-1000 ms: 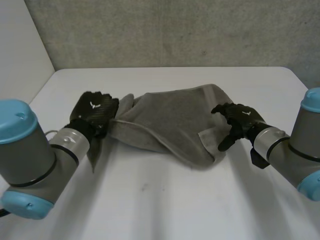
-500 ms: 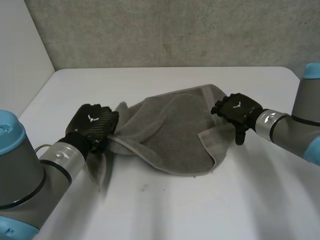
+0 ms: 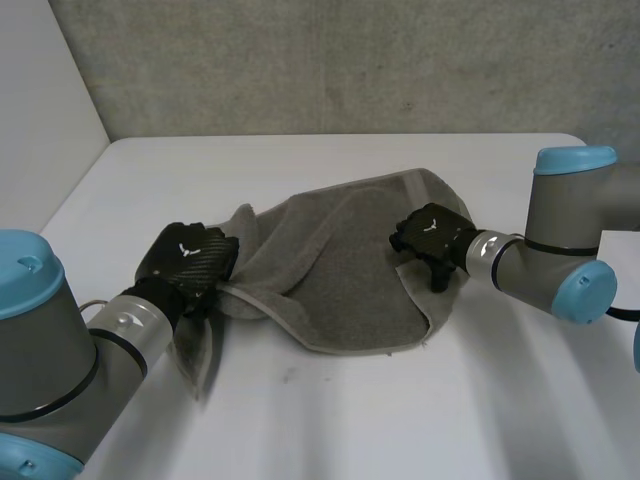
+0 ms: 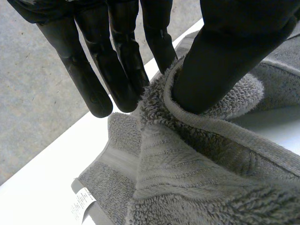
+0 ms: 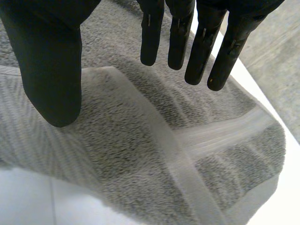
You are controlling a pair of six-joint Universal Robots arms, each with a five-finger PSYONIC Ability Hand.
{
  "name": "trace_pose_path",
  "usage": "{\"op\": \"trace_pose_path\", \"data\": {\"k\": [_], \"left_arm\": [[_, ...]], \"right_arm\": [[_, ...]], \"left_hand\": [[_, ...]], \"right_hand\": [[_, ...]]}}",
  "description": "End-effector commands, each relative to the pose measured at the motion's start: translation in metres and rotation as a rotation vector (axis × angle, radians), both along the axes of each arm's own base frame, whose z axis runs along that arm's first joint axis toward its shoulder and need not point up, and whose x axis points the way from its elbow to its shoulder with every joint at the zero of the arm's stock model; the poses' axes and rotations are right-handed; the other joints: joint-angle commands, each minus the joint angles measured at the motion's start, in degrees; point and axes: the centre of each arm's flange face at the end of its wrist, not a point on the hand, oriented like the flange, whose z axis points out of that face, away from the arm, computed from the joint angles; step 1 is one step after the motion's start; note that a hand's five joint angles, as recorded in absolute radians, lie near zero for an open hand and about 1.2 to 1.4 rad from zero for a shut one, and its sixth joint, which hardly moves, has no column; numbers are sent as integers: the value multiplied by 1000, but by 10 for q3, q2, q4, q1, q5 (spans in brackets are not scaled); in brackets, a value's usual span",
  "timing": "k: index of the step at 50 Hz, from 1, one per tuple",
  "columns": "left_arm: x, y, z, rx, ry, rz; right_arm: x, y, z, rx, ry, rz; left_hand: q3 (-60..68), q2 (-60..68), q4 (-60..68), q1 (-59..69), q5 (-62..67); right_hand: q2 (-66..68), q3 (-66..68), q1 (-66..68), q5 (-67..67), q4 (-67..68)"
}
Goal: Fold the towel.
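Observation:
A grey towel (image 3: 340,260) lies bunched in the middle of the white table (image 3: 400,420), with its right corner folded over. My left hand (image 3: 188,258) is at the towel's left end. In the left wrist view the thumb (image 4: 220,61) presses the hemmed edge of the towel (image 4: 187,168) against straight fingers (image 4: 117,61), and a strip of cloth hangs below the hand. My right hand (image 3: 430,232) hovers over the folded flap on the right. Its fingers (image 5: 197,42) are straight and its thumb (image 5: 51,70) is apart, just above the towel (image 5: 140,140).
A grey wall stands behind the table's far edge (image 3: 340,137), and a white panel (image 3: 40,110) closes the left side. A small white label (image 4: 82,201) sticks out of the towel's edge near my left hand. Bare table lies in front of the towel.
My right hand has moved a little left and down over the folded flap. My left hand has pulled the towel's left end a little towards me.

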Motion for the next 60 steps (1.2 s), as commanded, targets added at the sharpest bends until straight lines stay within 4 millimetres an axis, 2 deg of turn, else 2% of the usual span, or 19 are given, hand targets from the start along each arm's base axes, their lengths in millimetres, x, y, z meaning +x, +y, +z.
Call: {"op": "trace_pose_path", "data": {"k": [1, 11, 18, 23, 28, 31, 33, 34, 41, 44, 45, 46, 47, 49, 50, 52, 55, 57, 60], "left_arm": [[0, -1, 0, 1, 0, 1], [0, -1, -1, 3, -1, 1], [1, -2, -1, 3, -1, 4], [1, -2, -1, 3, -1, 5], [1, -2, -1, 2, -1, 4], [1, -2, -1, 2, -1, 5], [1, -2, -1, 3, -2, 7], [1, -2, -1, 3, -2, 7], [2, -1, -3, 9, -7, 11], [4, -1, -7, 17, -17, 12], [4, -1, -12, 30, -25, 14], [5, -2, -16, 42, -32, 18], [5, -2, -16, 42, -32, 18], [7, -5, -26, 72, -45, 28], [7, -6, -26, 72, -45, 28], [9, -8, -34, 94, -55, 36], [10, -9, -36, 103, -58, 40], [11, -12, -38, 112, -51, 52], [11, -12, -37, 111, -47, 53]], "right_arm": [[-1, 3, -9, 45, 16, -1], [-1, 4, -10, 54, 19, -4], [-2, 4, -7, 46, 28, -20], [-3, 6, 0, 37, 22, -20], [-7, 10, 0, 51, 28, -24], [-9, 10, 0, 55, 29, -30], [-10, 11, 2, 51, 31, -31], [-11, 12, 4, 53, 31, -31], [-20, 20, 25, 40, 15, -60], [-50, 23, 39, 101, -46, -202], [-50, 23, 39, 101, -46, -202], [-62, 23, 42, 114, -77, -259], [-62, 23, 42, 114, -77, -259], [-83, 23, 43, 114, -131, -345], [-83, 23, 43, 114, -131, -346], [-105, 22, 36, 99, -161, -431], [-115, 22, 34, 90, -170, -466], [-125, 27, 34, 70, -191, -507], [-130, 34, 31, 68, -204, -526]], "left_hand": [[76, 77, 76, 77, 76], [75, 75, 75, 75, 75], [75, 75, 75, 75, 75], [68, 69, 68, 69, 68], [60, 60, 59, 60, 60], [58, 59, 58, 58, 58], [56, 57, 56, 57, 56], [53, 54, 53, 53, 53], [11, 11, 11, 11, 11], [-9, -9, -9, -9, -9], [-41, -40, -41, -41, -41], [-61, -61, -61, -61, -61], [-62, -61, -62, -61, -62], [-77, -76, -77, -76, -77], [-77, -76, -77, -76, -77], [-138, -138, -139, -138, -138], [-205, -204, -205, -204, -204], [-308, -308, -309, -308, -308], [-317, -317, -317, -317, -317]], "right_hand": [[35, 33, 73, 42, 32], [68, 66, 107, 76, 65], [238, 236, 277, 246, 235], [265, 263, 304, 273, 262], [285, 283, 324, 293, 282], [352, 350, 391, 360, 349], [406, 405, 445, 414, 403], [521, 519, 560, 529, 518], [529, 527, 567, 536, 526], [529, 527, 567, 536, 526], [529, 527, 567, 536, 526], [529, 527, 567, 536, 526], [529, 527, 567, 536, 526], [529, 527, 567, 536, 526], [529, 527, 567, 536, 526], [529, 527, 567, 536, 526], [529, 527, 567, 536, 526], [529, 527, 567, 536, 526], [529, 527, 567, 536, 526]]}}
